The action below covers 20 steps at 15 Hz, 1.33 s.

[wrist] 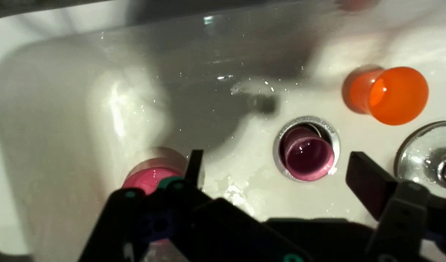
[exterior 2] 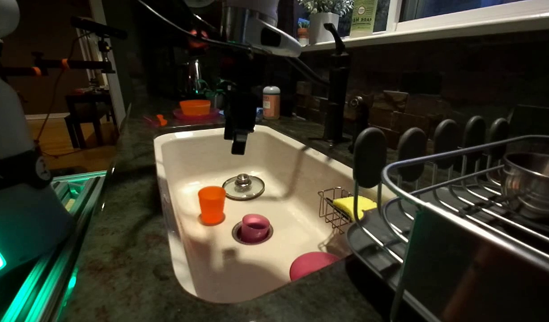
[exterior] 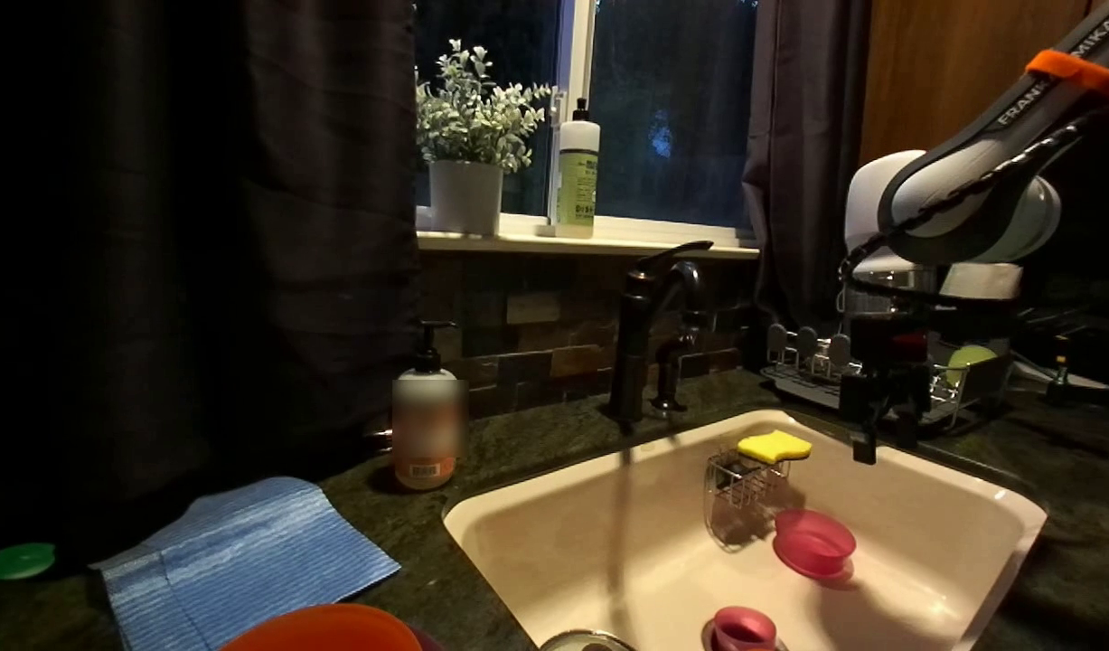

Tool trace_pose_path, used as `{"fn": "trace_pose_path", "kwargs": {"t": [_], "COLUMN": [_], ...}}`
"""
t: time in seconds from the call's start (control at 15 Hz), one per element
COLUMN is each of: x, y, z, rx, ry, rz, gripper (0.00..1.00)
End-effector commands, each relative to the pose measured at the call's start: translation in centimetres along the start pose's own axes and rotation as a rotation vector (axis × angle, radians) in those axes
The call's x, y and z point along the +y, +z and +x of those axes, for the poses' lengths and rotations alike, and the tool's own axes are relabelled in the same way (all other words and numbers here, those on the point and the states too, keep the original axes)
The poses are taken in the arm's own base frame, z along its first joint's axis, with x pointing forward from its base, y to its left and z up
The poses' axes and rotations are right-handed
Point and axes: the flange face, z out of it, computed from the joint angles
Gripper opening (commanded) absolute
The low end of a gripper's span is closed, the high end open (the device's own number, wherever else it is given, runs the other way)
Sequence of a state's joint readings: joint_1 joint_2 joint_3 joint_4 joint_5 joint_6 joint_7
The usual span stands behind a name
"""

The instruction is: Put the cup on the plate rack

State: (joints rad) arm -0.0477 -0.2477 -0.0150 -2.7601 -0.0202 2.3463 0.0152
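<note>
The small pink cup (wrist: 309,156) stands upright over the drain of the cream sink (exterior 2: 164,201). It also shows in both exterior views (exterior: 744,626) (exterior 2: 255,228). My gripper (wrist: 276,156) is open and empty, fingers pointing down above the sink. In the wrist view the cup shows between the two fingers, nearer the right one, but lower down. The gripper also shows dark in both exterior views (exterior: 866,443) (exterior 2: 238,145). The plate rack (exterior 2: 475,230), dark wire with rounded grey prongs, stands on the counter beside the sink. It also shows in an exterior view (exterior: 979,384), partly behind the gripper.
In the sink are an orange cup (exterior 2: 211,203), a glass lid (exterior 2: 244,187), a pink-red bowl (exterior: 814,542) and a wire holder (exterior 2: 334,210) with a yellow sponge (exterior: 775,446). A metal pot (exterior 2: 534,183) sits in the rack. A dark faucet (exterior: 635,344) rises behind the sink.
</note>
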Motion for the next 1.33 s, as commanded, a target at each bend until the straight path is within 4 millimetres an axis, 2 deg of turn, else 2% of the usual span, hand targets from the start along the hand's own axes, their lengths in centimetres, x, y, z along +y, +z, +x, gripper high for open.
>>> {"fn": "trace_pose_path", "kwargs": {"t": [0.0, 0.8, 1.0, 1.27], "x": [0.0, -0.3, -1.3, -2.2], "y": [0.5, 0.8, 2.7, 7.6], "z": [0.1, 0.7, 2.0, 2.8], "rx": [-0.011, 0.006, 0.058, 0.068], "ry": [-0.003, -0.041, -0.118, -0.155], "rz": [-0.001, -0.001, 0.003, 0.023], "gripper": [1.00, 1.00, 1.00, 1.00]}}
